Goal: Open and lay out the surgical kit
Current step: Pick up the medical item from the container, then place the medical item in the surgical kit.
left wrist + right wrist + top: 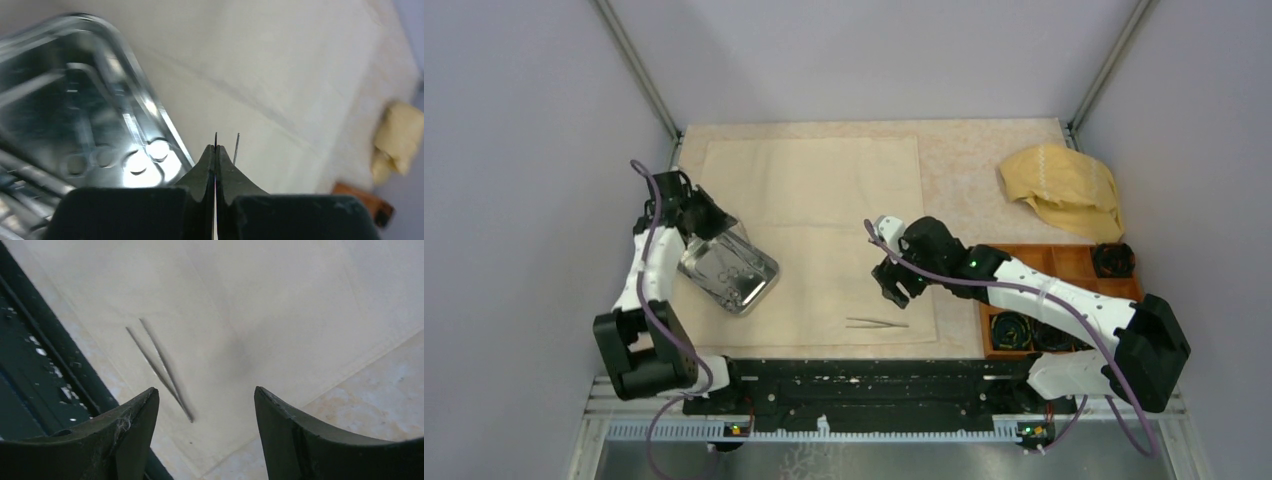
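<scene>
Two arms reach over the bench [984,150], where the pale cream cloth sheet [824,190] lies spread flat. The steel tray [724,262] sits skewed at the sheet's left edge, with slim steel pieces inside it that are too blurred to name. The left gripper [215,150] is at the tray's far corner with its fingers pressed together. In the left wrist view the tray's rim runs just beside them, and two thin slivers stick up past the tips (what they are I cannot tell).

The tweezers [160,365] lie on the sheet close to its near edge, points towards the left. The right gripper [206,390] hovers above them with its fingers spread wide and nothing between them.

At the far right of the bench a mustard-yellow cloth [1064,185] lies crumpled, and nearer the arms an orange compartment box [1064,262] holds black coils [1114,260].
</scene>
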Robot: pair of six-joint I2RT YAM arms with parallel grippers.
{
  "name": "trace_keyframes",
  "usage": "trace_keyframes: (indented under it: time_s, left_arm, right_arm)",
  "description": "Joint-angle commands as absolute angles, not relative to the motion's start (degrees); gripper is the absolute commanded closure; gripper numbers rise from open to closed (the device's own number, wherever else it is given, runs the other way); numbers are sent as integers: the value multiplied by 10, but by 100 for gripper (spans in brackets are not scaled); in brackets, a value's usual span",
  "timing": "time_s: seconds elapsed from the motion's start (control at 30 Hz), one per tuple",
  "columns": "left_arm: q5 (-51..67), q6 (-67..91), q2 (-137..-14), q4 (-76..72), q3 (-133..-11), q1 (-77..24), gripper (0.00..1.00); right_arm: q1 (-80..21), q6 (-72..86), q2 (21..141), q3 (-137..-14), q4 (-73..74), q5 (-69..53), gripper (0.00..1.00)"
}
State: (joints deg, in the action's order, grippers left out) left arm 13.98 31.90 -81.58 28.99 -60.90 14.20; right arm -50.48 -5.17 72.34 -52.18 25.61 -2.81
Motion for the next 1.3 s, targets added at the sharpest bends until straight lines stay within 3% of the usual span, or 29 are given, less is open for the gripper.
trace_keyframes:
  time_s: [0.0, 0.13, 0.27, 0.43, 0.67, 0.93, 1.13, 1.27]
  left_arm:
    - [436, 372, -718, 71, -520, 82, 100]
    - [543, 484, -647, -253, -448, -19, 100]
    - [574, 572, -628, -415, -459, -64, 100]
    - [579, 686, -639, -567, -479, -101, 100]
    - [564, 684, -642, -563, -505, -136, 100]
    - [556, 678, -647, -552, -511, -163, 100]
    - [543, 641, -644, -503, -524, -175, 100]
    - [538, 630, -642, -487, -528, -177, 100]
  right_arm:
    - [-494, 54, 707, -563, 172, -130, 30]
    - [-452, 142, 706, -614, 114, -282, 29]
    - [-421, 208, 684, -641, 44, -363, 28]
    - [-395, 326, 671, -635, -106, -381, 24]
    - [-390, 478, 722, -631, -304, -424, 33]
    - [-393, 532, 759, -623, -367, -437, 52]
    - [-399, 529, 762, -618, -369, -433, 58]
    - [-402, 523, 764, -620, -355, -434, 68]
